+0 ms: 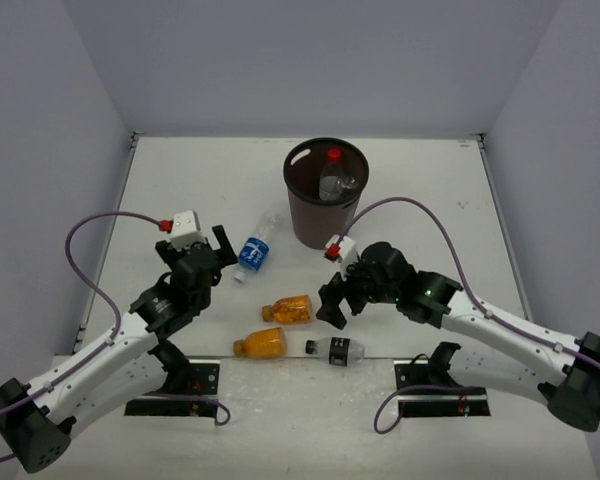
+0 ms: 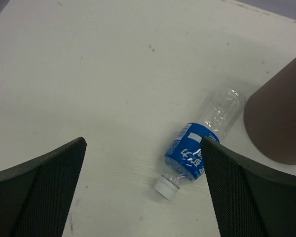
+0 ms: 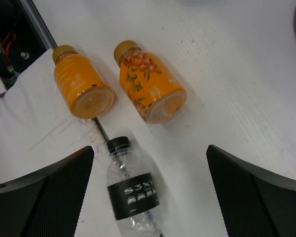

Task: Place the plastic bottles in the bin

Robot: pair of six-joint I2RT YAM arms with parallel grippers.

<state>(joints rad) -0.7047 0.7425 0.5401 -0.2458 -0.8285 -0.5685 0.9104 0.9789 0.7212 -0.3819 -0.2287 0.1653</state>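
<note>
Left claw [image 2: 143, 147], spread, hangs over the blue bottle [image 2: 190, 155] mid-counter. Right claw [image 3: 150, 148], spread, hangs over orange bottles [image 3: 149, 89] near the front edge.

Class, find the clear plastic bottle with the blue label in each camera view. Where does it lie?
Top external: the blue-labelled bottle lies left of centre, on its side.
Left wrist: right of centre, cap toward the bottom edge.
Right wrist: not in it.
Shared landmark: the round dark brown plastic bin, just right of the bottle in both views that show it.
</note>
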